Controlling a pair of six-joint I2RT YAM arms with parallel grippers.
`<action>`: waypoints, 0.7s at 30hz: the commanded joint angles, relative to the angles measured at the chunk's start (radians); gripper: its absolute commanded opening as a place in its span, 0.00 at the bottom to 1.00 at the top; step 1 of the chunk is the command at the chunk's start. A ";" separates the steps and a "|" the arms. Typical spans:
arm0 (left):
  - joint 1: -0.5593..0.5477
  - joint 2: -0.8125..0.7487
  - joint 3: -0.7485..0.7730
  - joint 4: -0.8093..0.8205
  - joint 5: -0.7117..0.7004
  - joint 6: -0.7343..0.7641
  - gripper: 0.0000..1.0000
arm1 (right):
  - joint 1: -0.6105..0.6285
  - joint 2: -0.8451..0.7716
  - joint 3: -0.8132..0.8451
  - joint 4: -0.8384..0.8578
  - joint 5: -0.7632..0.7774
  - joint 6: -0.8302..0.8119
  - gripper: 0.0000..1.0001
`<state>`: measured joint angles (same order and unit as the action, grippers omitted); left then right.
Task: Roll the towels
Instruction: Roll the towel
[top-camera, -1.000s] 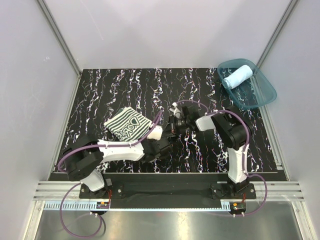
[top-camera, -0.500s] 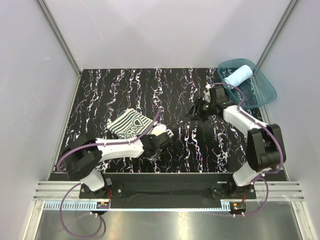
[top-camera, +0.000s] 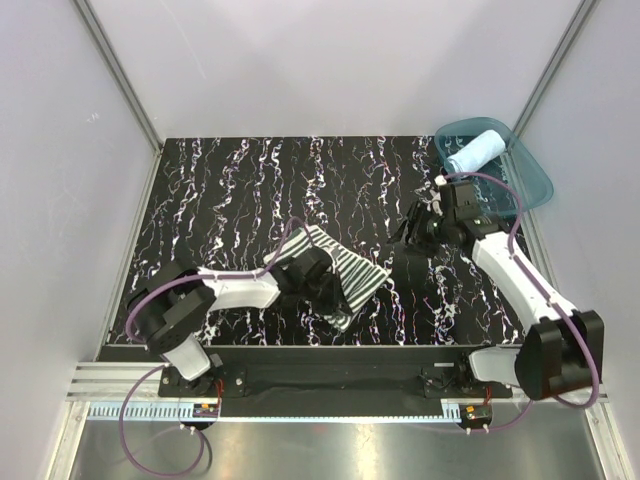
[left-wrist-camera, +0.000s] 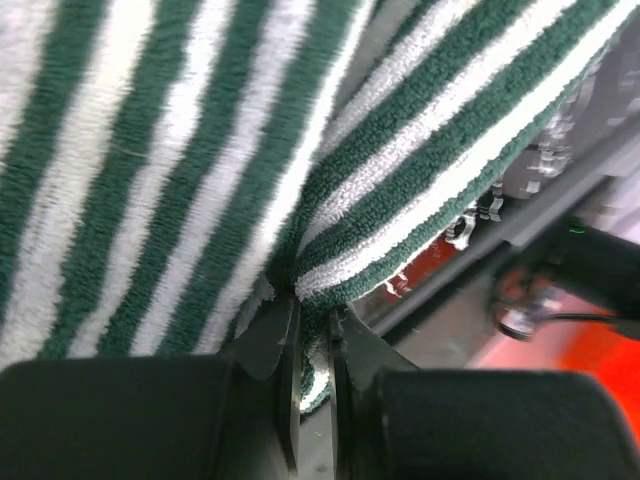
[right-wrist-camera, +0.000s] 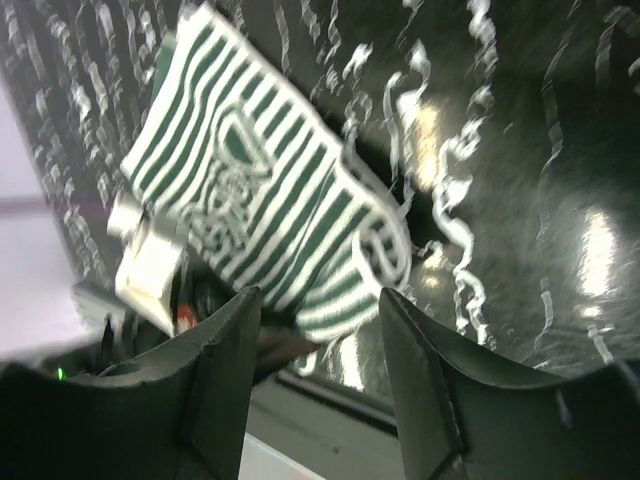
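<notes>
The green-and-white striped towel (top-camera: 350, 275) lies unrolled near the table's front middle, and my left gripper (top-camera: 326, 292) is shut on its near edge. In the left wrist view the striped towel (left-wrist-camera: 200, 150) fills the picture, a fold of it pinched between the closed jaws of the left gripper (left-wrist-camera: 315, 315). My right gripper (top-camera: 403, 238) hovers open to the towel's right, apart from it. From the right wrist, the striped towel (right-wrist-camera: 265, 215) shows its printed band beyond the empty right gripper (right-wrist-camera: 320, 310). The light blue towel (top-camera: 476, 151) lies rolled in the teal tub (top-camera: 528, 185).
The teal tub sits at the mat's back right corner, just behind the right arm's wrist. The black marbled mat (top-camera: 230, 190) covers the table, with a metal rail (top-camera: 330, 375) along the front edge and white walls on three sides.
My left gripper has carried the striped towel right and toward the front, and it now lies unrolled. My right gripper has opened and swung right from the centre toward the tub.
</notes>
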<state>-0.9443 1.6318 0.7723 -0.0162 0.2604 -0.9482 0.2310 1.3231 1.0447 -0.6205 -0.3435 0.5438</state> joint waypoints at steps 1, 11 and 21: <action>0.044 0.026 -0.056 0.133 0.206 -0.101 0.00 | -0.002 -0.116 -0.096 0.063 -0.168 0.034 0.57; 0.133 0.134 -0.008 0.096 0.364 -0.075 0.00 | 0.151 -0.239 -0.374 0.495 -0.341 0.196 0.31; 0.216 0.166 0.002 0.065 0.468 -0.049 0.00 | 0.212 -0.050 -0.440 0.729 -0.315 0.205 0.25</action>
<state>-0.7506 1.7672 0.7631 0.1001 0.6865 -1.0199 0.4397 1.2377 0.6010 -0.0429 -0.6476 0.7422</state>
